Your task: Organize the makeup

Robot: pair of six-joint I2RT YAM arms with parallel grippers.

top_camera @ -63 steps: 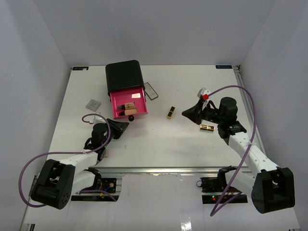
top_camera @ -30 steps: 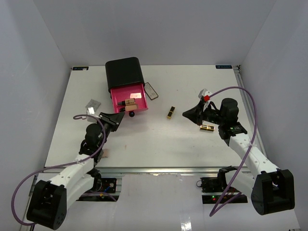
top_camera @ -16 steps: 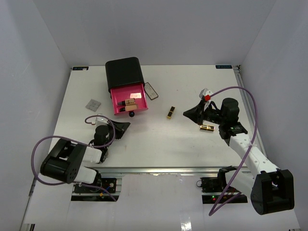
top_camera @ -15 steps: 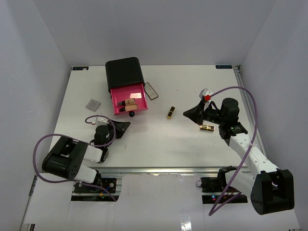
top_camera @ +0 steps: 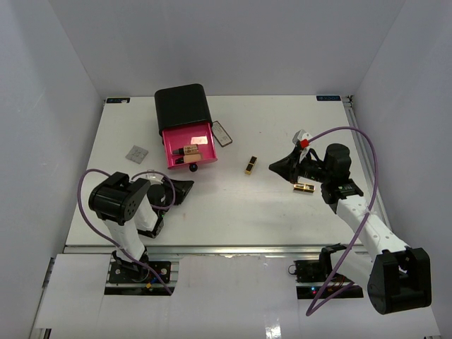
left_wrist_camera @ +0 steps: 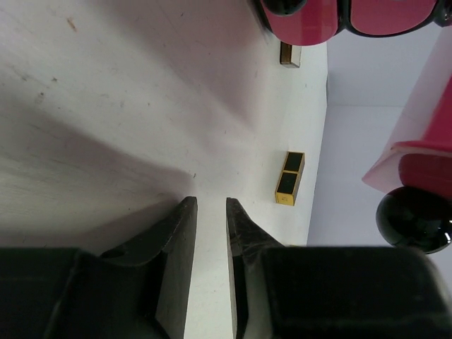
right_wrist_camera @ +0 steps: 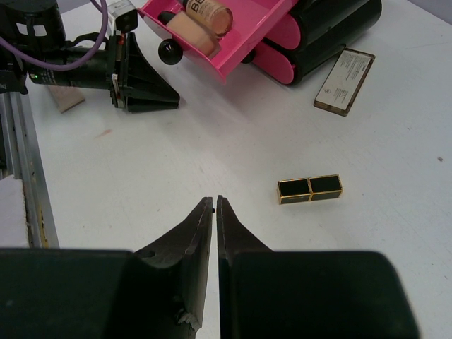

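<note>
A black box (top_camera: 182, 106) has its pink drawer (top_camera: 189, 150) open, with two beige foundation bottles (right_wrist_camera: 208, 13) lying in it. A flat compact (top_camera: 222, 133) lies right of the box. One gold-and-black lipstick (top_camera: 251, 164) lies mid-table and shows in the right wrist view (right_wrist_camera: 310, 189) and the left wrist view (left_wrist_camera: 289, 177). A second lipstick (top_camera: 304, 188) lies by the right arm. A grey palette (top_camera: 136, 152) lies at the left. My left gripper (top_camera: 189, 185) (left_wrist_camera: 210, 201) is low on the table below the drawer, narrowly open and empty. My right gripper (top_camera: 270, 166) (right_wrist_camera: 214, 198) is shut and empty, right of the middle lipstick.
The drawer's black knob (right_wrist_camera: 168, 49) sticks out toward my left gripper (right_wrist_camera: 145, 85). A beige-pink pad (right_wrist_camera: 67, 102) lies beside the left arm near the table's front rail. White walls enclose the table on three sides.
The pink drawer stayed open. My left gripper came down to the table, and the left arm folded upright. The right arm has not moved.
</note>
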